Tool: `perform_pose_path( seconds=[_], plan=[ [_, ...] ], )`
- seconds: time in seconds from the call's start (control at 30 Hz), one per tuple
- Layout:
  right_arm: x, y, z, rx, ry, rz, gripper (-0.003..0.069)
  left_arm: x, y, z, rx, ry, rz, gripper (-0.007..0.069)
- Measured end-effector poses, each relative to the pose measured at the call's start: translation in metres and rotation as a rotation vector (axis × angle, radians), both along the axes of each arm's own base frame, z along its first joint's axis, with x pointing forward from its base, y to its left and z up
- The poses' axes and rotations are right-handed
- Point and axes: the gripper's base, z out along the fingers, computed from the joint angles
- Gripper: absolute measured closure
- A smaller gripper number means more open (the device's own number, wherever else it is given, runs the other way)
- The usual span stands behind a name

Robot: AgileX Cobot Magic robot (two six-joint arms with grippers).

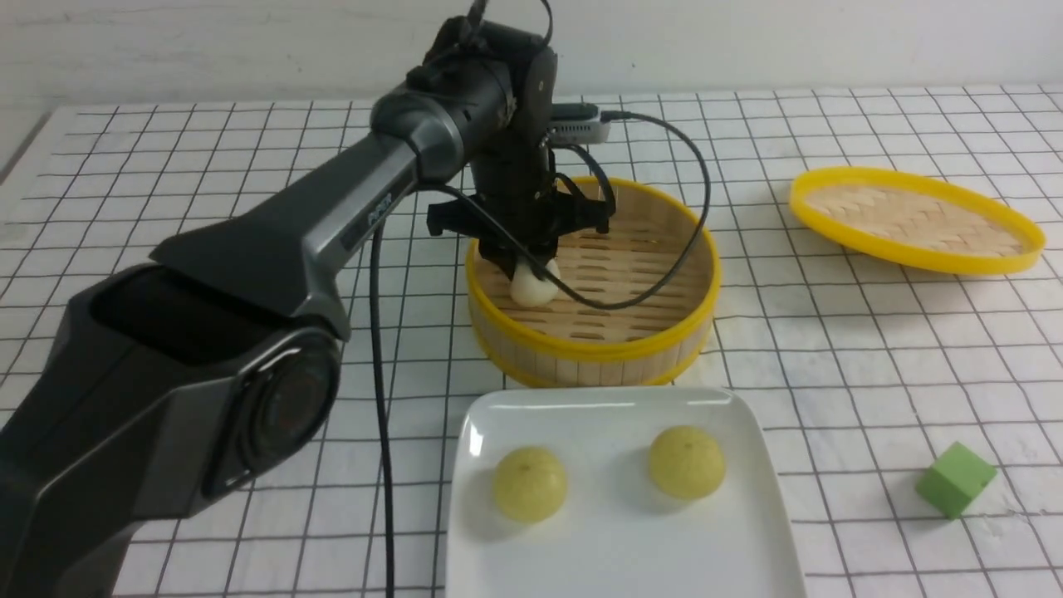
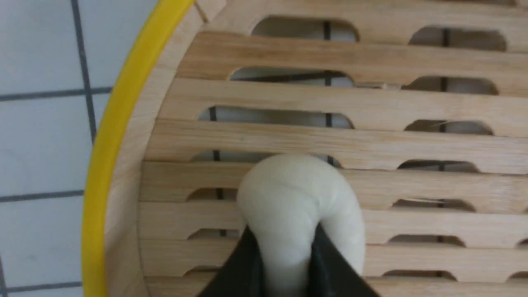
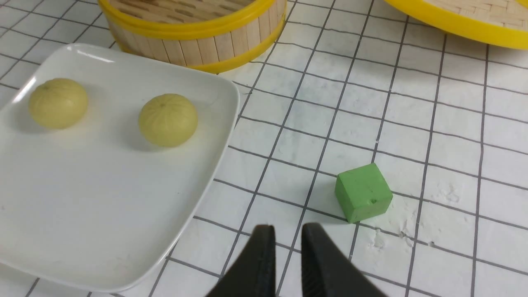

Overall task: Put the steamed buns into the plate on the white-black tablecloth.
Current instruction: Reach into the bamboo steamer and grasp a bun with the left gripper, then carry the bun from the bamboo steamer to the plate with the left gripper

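From my console I see the left gripper point(image 2: 286, 251) pinching the off-white steamed bun point(image 2: 305, 206) inside the yellow-rimmed bamboo steamer point(image 1: 594, 345), squeezing its soft skin into folds. The two pale yellow steamed buns point(image 1: 609, 473) sit apart on the white plate point(image 1: 631, 548), which lies on the white-black tablecloth point(image 1: 847, 432) near the green cube point(image 1: 956, 479) (my right gripper point(image 3: 286, 229) has its fingertips slightly spread, with nothing between them).

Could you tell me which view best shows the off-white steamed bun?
The left wrist view: the off-white dome-shaped bun appears large there. The front view shows it small, partly hidden; the right wrist view doesn't show it.
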Motion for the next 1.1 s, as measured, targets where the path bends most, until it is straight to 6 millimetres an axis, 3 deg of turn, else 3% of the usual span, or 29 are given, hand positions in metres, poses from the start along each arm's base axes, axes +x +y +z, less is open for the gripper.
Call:
perform_pose_path(
  seconds=[0.07,0.27,0.33,0.4,0.47,0.53,0.67,0.77,0.87,0.97,1.07,1.1],
  plan=[
    [0.0,0.0,0.0,0.002,0.0,0.001,0.0533,-0.003,-0.004,0.021,-0.056,-0.027,-0.03,0.0592],
    [0.0,0.0,0.0,0.002,0.0,0.001,0.0527,-0.034,0.0,0.126,-0.218,-0.196,-0.153,0.0602],
    [0.0,0.0,0.0,0.002,0.001,0.001,0.0525,-0.058,0.011,0.162,-0.236,-0.242,-0.194,0.0602],
    [0.0,0.0,0.0,0.002,0.003,0.001,0.0525,-0.079,0.021,0.176,-0.234,-0.229,-0.209,0.0602],
    [0.0,0.0,-0.001,0.001,0.007,0.002,0.0523,-0.105,0.03,0.169,-0.208,-0.149,-0.225,0.0602],
    [0.0,0.0,-0.001,0.001,0.01,0.003,0.0522,-0.117,0.032,0.159,-0.186,-0.099,-0.235,0.0602],
    [0.0,0.001,-0.001,0.005,0.01,0.003,0.0521,-0.181,0.016,0.081,-0.076,0.159,-0.342,0.0599],
    [0.0,0.001,-0.001,0.01,0.01,0.004,0.0519,-0.205,-0.005,0.044,-0.075,0.193,-0.395,0.0592],
    [-0.001,0.003,-0.002,0.033,0.026,0.013,0.0516,-0.211,-0.021,0.013,-0.079,0.209,-0.389,0.058],
    [-0.004,0.004,0.0,0.039,0.055,0.029,0.0516,-0.206,-0.027,-0.004,-0.078,0.214,-0.368,0.0544],
    [-0.01,0.004,0.008,0.027,0.085,0.05,0.0516,-0.205,-0.029,-0.009,-0.078,0.217,-0.362,0.0495],
    [-0.015,0.003,0.016,0.017,0.102,0.053,0.0516,-0.204,-0.03,-0.01,-0.084,0.211,-0.36,0.0445]
  ],
)
